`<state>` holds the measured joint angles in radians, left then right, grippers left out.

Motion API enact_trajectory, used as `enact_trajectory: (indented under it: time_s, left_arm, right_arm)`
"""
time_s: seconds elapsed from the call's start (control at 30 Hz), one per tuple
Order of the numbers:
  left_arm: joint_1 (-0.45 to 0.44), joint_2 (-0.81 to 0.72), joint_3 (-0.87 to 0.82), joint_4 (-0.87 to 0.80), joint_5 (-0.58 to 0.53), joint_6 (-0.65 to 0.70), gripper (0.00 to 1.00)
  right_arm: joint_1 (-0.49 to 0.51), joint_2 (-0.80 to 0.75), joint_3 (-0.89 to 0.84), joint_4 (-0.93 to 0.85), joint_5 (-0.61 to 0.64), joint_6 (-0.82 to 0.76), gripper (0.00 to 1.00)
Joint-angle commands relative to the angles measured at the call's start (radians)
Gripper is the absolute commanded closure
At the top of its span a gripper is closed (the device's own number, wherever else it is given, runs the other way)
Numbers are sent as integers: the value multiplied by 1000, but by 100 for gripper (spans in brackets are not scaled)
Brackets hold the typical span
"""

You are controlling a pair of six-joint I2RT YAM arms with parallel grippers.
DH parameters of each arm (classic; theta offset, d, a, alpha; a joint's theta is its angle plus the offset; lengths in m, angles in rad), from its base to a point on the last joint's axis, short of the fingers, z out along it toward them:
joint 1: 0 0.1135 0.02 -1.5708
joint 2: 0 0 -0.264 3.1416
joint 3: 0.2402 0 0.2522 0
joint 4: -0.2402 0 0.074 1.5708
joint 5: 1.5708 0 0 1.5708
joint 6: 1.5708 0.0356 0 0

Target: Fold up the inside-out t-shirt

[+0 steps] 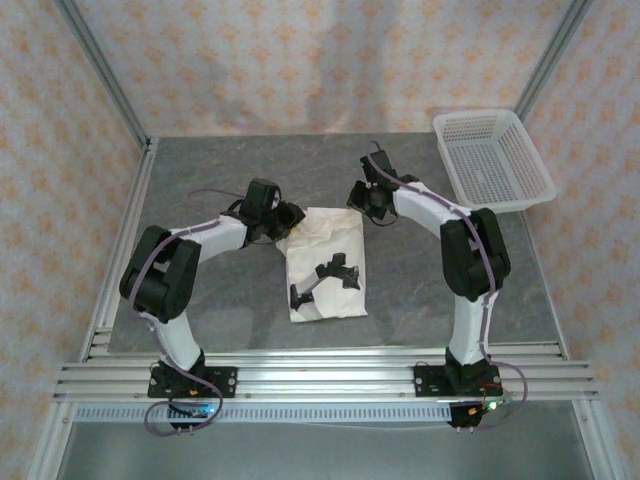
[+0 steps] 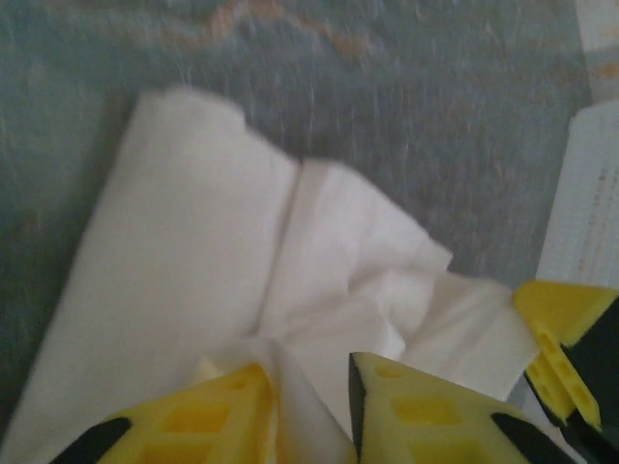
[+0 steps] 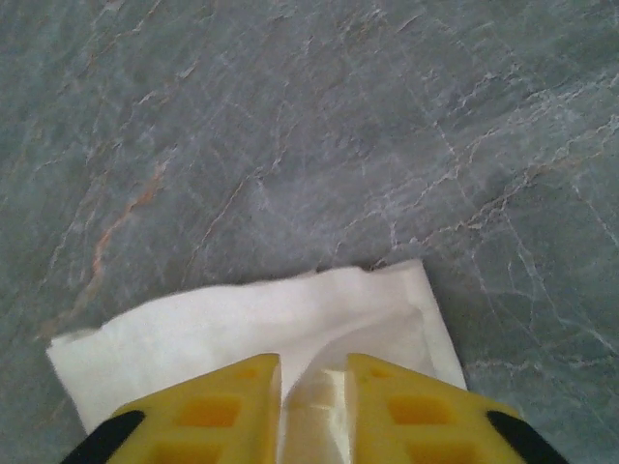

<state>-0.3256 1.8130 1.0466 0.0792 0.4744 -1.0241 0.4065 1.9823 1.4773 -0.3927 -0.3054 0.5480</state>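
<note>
Table [image 1: 200, 300] first, grey and veined like marble, running out on every side of the inside-out t-shirt [image 1: 322, 238]. The shirt lies near the table's middle as a white oblong fold, wrinkled, with layers showing along its far edge. Now the arms: the left arm [image 1: 165, 275] bends in from the shirt's left and the right arm [image 1: 470, 250] from its right. Both are white with black joints, and both end at the shirt's far end. Next in size is the white mesh basket [image 1: 495, 160], well apart from the shirt, beyond it and off to its right. Down to the business end. The left gripper [image 1: 284, 226] sits at the shirt's far-left corner. From its wrist camera, the yellow fingers [image 2: 218, 420] stand close together with a ridge of white cloth pulled up between them. That's a release of the shirt, fabric bunched and creased just ahead of the tips. The right gripper [image 1: 366, 205] hangs at the shirt's far-right corner. Its wrist camera has the yellow fingers [image 3: 208, 416] nearly together with a thin slot left. Cloth shows in that slot, and the shirt's squared corner lies just past the tips. Whether those jaws actually bite the cloth or merely straddle it, I cannot tell.
</note>
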Motion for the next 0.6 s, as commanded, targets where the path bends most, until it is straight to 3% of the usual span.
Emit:
enact_trajectory:
  time_s: [0.0,0.13,0.27,0.4,0.57]
  left_arm:
    - [40,53,63,78,28,-23,67]
    - [90,86,109,93,40,-28,62]
    - [153,62,114,76,55,-12,52]
    - [205,16,126,-35,86,55,44]
    - [207,-129,66,-233,60,235,34]
  right_arm:
    - [-20,33,86,-88,71,-24,69]
    - [-53,-1,113,-126,71,-54,63]
    - [-55,-137,-28,-93,106,-93,58]
    - [-55,-216,-194,-1,29,-115,54]
    - [-54,-189,-252,59,-101,-223,38]
